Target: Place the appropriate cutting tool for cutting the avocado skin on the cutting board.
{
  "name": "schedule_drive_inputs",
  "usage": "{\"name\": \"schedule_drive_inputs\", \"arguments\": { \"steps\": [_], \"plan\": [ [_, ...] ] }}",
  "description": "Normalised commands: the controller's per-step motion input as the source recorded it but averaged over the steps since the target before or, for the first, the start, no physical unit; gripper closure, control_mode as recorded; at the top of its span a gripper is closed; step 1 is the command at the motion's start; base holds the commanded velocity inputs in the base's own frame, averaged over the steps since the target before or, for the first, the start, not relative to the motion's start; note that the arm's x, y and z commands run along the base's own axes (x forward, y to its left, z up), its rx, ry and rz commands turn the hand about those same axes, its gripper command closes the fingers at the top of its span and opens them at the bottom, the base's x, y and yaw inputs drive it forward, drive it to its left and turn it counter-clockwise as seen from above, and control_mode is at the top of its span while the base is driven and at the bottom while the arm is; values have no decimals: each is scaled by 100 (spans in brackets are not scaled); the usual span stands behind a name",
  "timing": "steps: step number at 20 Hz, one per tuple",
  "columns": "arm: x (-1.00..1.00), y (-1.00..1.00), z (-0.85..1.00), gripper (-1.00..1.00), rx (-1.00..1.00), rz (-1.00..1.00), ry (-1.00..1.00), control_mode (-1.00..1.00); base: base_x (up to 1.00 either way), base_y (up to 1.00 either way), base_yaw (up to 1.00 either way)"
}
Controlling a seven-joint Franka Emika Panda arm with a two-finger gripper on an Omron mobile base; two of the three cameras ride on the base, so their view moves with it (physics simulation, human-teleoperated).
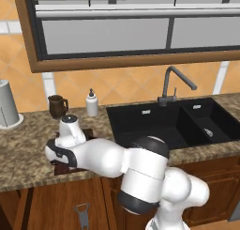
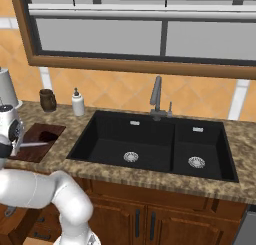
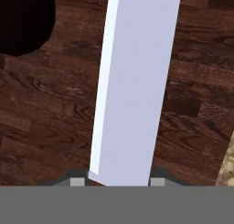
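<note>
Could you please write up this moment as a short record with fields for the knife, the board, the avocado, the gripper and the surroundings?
knife: silver blade runs between the gripper's fingertips, just above the board
cutting board: dark reddish-brown wood, on the counter left of the sink
avocado: dark shape on the board, beside the blade
gripper: shut on the knife, over the board
surroundings: mug and soap bottle by the wall

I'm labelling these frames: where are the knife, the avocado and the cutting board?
knife (image 3: 132,81): hand view, middle of the silver blade.
avocado (image 2: 48,136): right base view, its dark top.
cutting board (image 2: 35,151): right base view, bare near edge.
</note>
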Motion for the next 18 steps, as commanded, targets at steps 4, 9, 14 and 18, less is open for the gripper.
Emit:
{"name": "schedule_drive_inputs", "arguments": {
  "steps": [4,9,14,18],
  "plan": [
    [0,-7,-4,-100,0,-9,-2,-100,0,0,0],
    [-33,-42,62,-100,2,-5,-2,-100,0,0,0],
    [-66,-71,87,-100,7,0,-4,-100,0,0,0],
    [-59,-80,54,-100,6,0,-5,-100,0,0,0]
  ]
}}
